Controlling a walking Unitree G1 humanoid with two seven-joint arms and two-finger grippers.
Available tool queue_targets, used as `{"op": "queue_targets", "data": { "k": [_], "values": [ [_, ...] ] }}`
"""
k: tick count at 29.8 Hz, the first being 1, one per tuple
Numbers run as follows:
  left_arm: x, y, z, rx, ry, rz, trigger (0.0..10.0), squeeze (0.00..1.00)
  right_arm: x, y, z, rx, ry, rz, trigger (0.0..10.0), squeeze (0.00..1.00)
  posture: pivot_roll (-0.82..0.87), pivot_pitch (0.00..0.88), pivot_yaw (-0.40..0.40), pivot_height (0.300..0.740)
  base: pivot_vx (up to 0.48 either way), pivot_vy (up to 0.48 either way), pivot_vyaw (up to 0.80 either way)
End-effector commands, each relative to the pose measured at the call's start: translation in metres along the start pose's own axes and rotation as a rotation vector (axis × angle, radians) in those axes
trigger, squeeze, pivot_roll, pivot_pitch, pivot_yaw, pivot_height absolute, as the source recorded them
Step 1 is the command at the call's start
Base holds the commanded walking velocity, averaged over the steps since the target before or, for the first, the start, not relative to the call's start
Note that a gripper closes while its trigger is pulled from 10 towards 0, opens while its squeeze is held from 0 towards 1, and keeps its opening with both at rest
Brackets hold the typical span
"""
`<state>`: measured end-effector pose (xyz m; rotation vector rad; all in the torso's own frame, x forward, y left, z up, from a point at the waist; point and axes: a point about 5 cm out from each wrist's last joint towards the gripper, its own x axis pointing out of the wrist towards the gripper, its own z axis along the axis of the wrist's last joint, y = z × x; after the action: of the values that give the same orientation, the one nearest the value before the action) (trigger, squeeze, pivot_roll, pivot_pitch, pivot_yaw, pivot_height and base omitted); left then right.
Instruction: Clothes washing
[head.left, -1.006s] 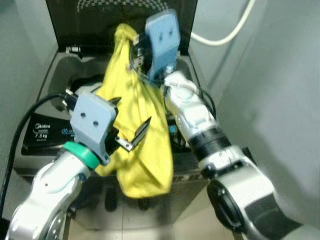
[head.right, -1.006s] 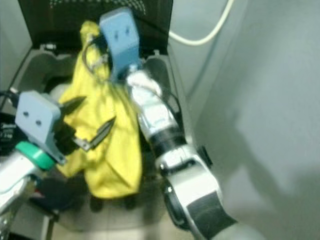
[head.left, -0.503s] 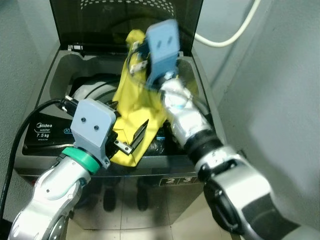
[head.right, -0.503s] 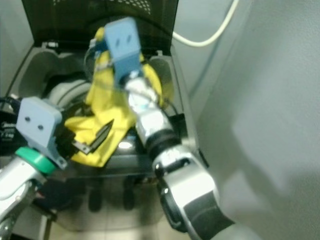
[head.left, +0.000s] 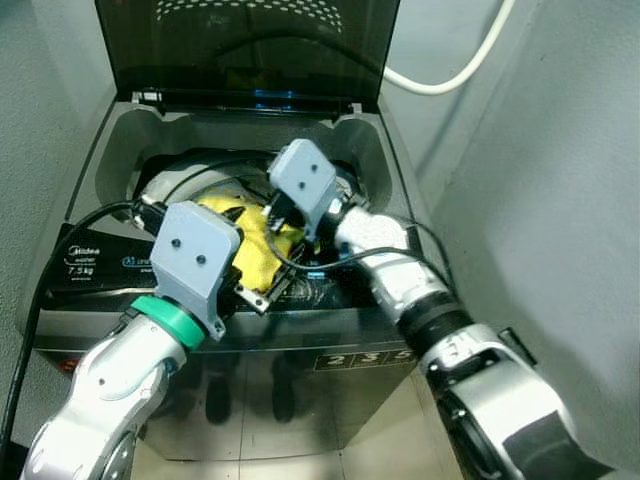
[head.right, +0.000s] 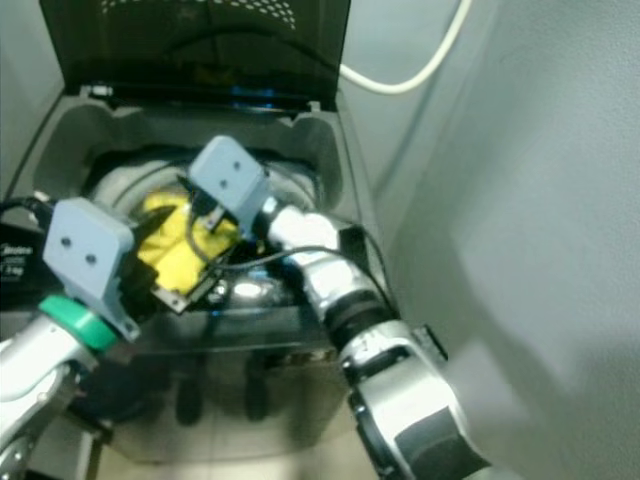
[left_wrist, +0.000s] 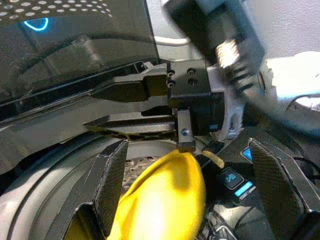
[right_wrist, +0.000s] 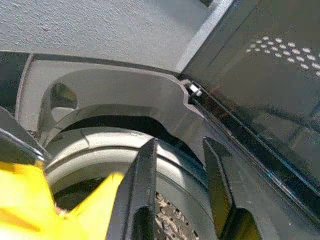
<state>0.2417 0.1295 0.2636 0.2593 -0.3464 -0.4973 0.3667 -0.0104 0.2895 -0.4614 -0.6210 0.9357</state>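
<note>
The crumpled yellow cloth garment (head.left: 245, 240) lay in the drum of the grey top-loading washing machine (head.left: 120, 150); soft and light (best pinched at a fold), beneath the parted, empty right gripper (right_wrist: 177, 192); the left gripper (left_wrist: 192, 197), spread wide, hovered at the drum's front.

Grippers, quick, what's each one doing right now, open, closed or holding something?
Left gripper: open, fingers spread either side of the crumpled yellow cloth garment, not gripping it.
Right gripper: open over the washer drum, holding nothing.
</note>
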Motion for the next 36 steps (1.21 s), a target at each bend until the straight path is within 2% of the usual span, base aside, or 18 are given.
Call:
{"op": "queue_targets", "data": {
  "k": [1, 2, 3, 8, 9, 10, 12, 13, 14, 15, 17, 18, 20, 21, 22, 26, 30, 36],
  "values": [
    [0.0, -0.001, -0.002, 0.003, 0.004, -0.009, 10.0, 0.0, -0.006, -0.004, 0.002, 0.022, -0.016, 0.017, 10.0, 1.0, 0.13, 0.114, -0.051, 0.74, 0.0, 0.0, 0.0],
    [0.0, -0.001, -0.002, 0.003, 0.004, -0.009, 10.0, 0.0, -0.006, -0.004, 0.002, 0.022, -0.016, 0.017, 10.0, 1.0, 0.13, 0.114, -0.051, 0.74, 0.0, 0.0, 0.0],
    [0.0, -0.001, -0.002, 0.004, 0.004, -0.006, 10.0, 0.0, -0.015, -0.016, 0.006, 0.021, -0.033, 0.021, 10.0, 0.0, 0.13, 0.115, -0.051, 0.74, 0.0, 0.0, 0.0],
    [-0.001, -0.001, -0.001, 0.006, 0.003, -0.004, 10.0, 0.0, -0.031, -0.031, 0.011, 0.018, -0.055, 0.008, 10.0, 0.0, 0.13, 0.117, -0.051, 0.74, 0.0, 0.0, 0.0],
    [-0.001, -0.001, -0.001, 0.008, 0.001, -0.002, 10.0, 0.0, -0.038, -0.039, 0.011, 0.038, -0.063, -0.033, 10.0, 0.0, 0.14, 0.115, -0.051, 0.74, 0.0, 0.0, 0.0],
    [-0.001, -0.001, -0.001, 0.008, 0.001, -0.002, 10.0, 0.0, -0.038, -0.039, 0.011, 0.038, -0.063, -0.033, 10.0, 0.0, 0.14, 0.115, -0.051, 0.74, 0.0, 0.0, 0.0],
    [-0.001, 0.003, -0.001, 0.041, 0.001, 0.019, 10.0, 0.0, -0.055, -0.054, 0.01, 0.071, -0.073, -0.151, 10.0, 0.0, 0.13, 0.113, -0.048, 0.74, 0.0, 0.0, 0.0],
    [0.0, 0.006, -0.002, 0.051, 0.006, 0.038, 10.0, 0.0, -0.064, -0.058, 0.007, 0.128, -0.079, -0.23, 10.0, 0.0, 0.13, 0.112, -0.047, 0.74, 0.0, 0.0, 0.0],
    [0.0, 0.006, -0.002, 0.051, 0.006, 0.038, 10.0, 0.0, -0.064, -0.058, 0.007, 0.128, -0.079, -0.23, 10.0, 0.0, 0.13, 0.112, -0.047, 0.74, 0.0, 0.0, 0.0],
    [0.001, 0.009, -0.003, 0.055, 0.011, 0.06, 10.0, 0.0, -0.07, -0.059, 0.003, 0.173, -0.077, -0.294, 10.0, 0.0, 0.13, 0.109, -0.042, 0.74, 0.0, 0.0, 0.0],
    [0.008, 0.02, -0.003, 0.064, 0.001, 0.147, 10.0, 0.0, -0.087, -0.055, -0.015, 0.269, -0.042, -0.559, 10.0, 0.0, 0.12, 0.104, -0.036, 0.74, 0.0, 0.0, 0.0],
    [0.008, 0.02, -0.003, 0.064, 0.001, 0.147, 10.0, 0.0, -0.087, -0.055, -0.015, 0.269, -0.042, -0.559, 10.0, 0.0, 0.12, 0.104, -0.036, 0.74, 0.0, 0.0, 0.0],
    [0.017, 0.033, -0.002, 0.073, -0.023, 0.245, 10.0, 0.0, -0.105, -0.047, -0.026, 0.279, -0.021, -0.792, 10.0, 0.0, 0.11, 0.097, -0.02, 0.74, 0.0, 0.0, 0.0],
    [0.017, 0.033, -0.002, 0.073, -0.023, 0.245, 10.0, 0.0, -0.105, -0.047, -0.026, 0.279, -0.021, -0.792, 10.0, 0.0, 0.11, 0.097, -0.02, 0.74, 0.0, 0.0, 0.0],
    [0.026, 0.046, 0.0, 0.103, -0.049, 0.311, 10.0, 0.0, -0.116, -0.039, -0.025, 0.26, -0.038, -0.907, 10.0, 0.0, 0.09, 0.086, 0.002, 0.74, 0.0, 0.0, 0.0],
    [0.035, 0.054, 0.001, 0.115, -0.071, 0.341, 10.0, 0.0, -0.119, -0.034, -0.022, 0.249, -0.061, -0.924, 10.0, 0.0, 0.08, 0.078, 0.016, 0.74, 0.0, 0.0, 0.0],
    [0.048, 0.055, 0.004, 0.076, -0.115, 0.335, 10.0, 0.0, -0.116, -0.034, -0.013, 0.25, -0.114, -0.884, 10.0, 0.0, 0.06, 0.062, 0.038, 0.74, 0.0, 0.0, 0.0],
    [0.051, 0.053, 0.001, 0.066, -0.117, 0.325, 10.0, 0.0, -0.115, -0.031, -0.006, 0.225, -0.121, -0.872, 10.0, 0.0, 0.06, 0.039, 0.04, 0.74, 0.0, 0.0, 0.0]
  ]
}}
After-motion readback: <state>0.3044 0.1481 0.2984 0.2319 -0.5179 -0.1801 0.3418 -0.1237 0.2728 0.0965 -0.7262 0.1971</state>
